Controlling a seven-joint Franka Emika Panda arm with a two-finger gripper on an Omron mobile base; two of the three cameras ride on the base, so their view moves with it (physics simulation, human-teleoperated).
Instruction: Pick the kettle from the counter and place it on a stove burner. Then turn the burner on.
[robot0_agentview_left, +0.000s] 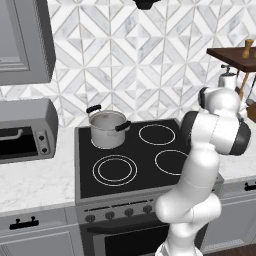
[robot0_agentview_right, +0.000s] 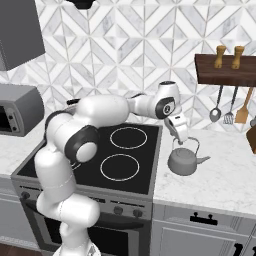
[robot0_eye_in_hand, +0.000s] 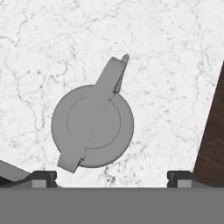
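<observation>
Your hand hangs spread wide just above the kettle, which sits on the tabletop at the stove's 3 o'clock. Descend off-centre and the fingers may miss the thin arched handle, tipping the kettle

You see the kettle on the tabletop, right of the stove. The pot sits at the stove's back left; the pincer hangs above the kettle.
</observation>
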